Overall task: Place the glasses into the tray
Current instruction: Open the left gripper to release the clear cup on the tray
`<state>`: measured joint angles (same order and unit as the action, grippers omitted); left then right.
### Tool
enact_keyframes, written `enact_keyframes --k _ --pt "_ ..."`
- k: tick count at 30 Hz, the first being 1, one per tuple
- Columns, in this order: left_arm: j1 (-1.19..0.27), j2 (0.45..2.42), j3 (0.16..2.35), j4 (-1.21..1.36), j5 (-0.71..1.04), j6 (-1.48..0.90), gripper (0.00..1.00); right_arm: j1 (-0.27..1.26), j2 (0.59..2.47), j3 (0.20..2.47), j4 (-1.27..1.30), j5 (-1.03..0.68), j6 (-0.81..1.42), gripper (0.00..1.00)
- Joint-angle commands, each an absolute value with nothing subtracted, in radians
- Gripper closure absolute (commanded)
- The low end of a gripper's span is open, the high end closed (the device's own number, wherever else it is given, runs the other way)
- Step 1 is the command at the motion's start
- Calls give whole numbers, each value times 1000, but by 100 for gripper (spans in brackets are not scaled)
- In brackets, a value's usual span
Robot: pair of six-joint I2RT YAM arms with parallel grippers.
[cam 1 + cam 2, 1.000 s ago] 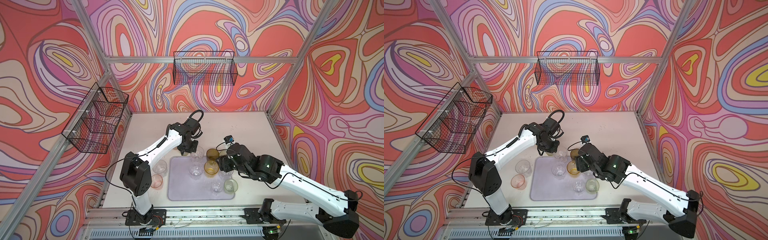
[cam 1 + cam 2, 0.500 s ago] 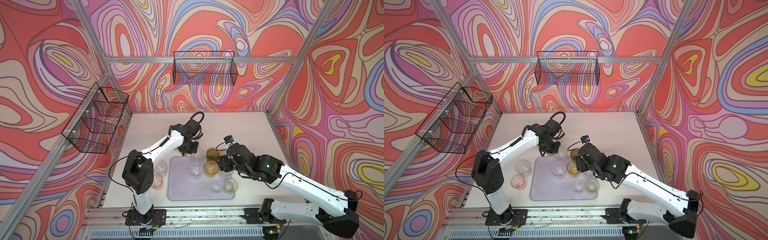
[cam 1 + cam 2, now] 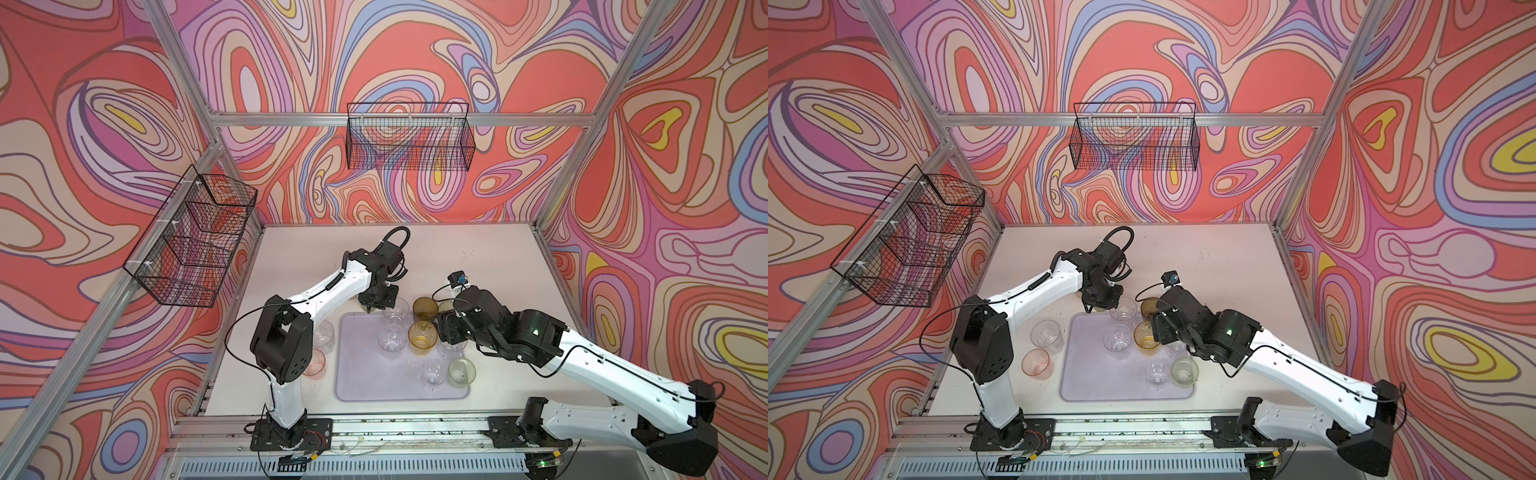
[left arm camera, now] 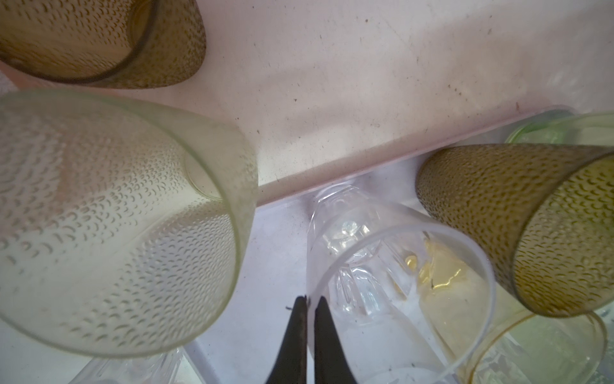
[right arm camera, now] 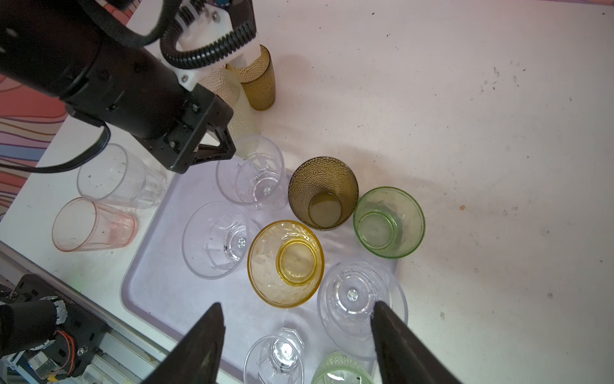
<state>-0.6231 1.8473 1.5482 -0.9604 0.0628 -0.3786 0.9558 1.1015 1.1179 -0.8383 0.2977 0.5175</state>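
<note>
On the pale table [image 3: 478, 266], we see the lilac tray [image 3: 361, 374] lying flat near the front edge. The left gripper [image 4: 309, 299] hangs at the tray's far edge, fingers [image 4: 295, 335] pressed almost together right at the rim of a clear glass [image 4: 382, 266]; whether they pinch that rim we cannot tell. The right gripper [image 5: 298, 303] hovers over the tray's right half, fingers [image 5: 202, 342] spread wide and holding nothing, one crossing a second clear glass [image 5: 352, 292] in the wrist view. Upright on the tray with those two stand an amber glass [image 5: 285, 262], a third clear glass [image 5: 216, 239], a small clear glass [image 3: 433, 374] and a pale green glass [image 3: 461, 372]. An olive glass [image 5: 322, 192] and a green glass [image 5: 388, 222] stand at the far edge; on or off the tray, we cannot tell. Off it, a tall clear glass [image 5: 116, 176] and a pink glass [image 5: 89, 226] stand just left of the tray, while a dotted pale glass [image 5: 232, 96] and a far olive glass [image 5: 262, 83] stand beyond it, beside the left gripper.
</note>
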Motion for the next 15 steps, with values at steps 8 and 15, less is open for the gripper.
enact_keyframes --k 8,15 --pt "-632 1872 1543 -948 71 -391 100 952 1080 1099 -838 302 523 27" --pt "-636 1879 1534 -948 64 -393 100 952 1080 1098 -840 302 520 27"
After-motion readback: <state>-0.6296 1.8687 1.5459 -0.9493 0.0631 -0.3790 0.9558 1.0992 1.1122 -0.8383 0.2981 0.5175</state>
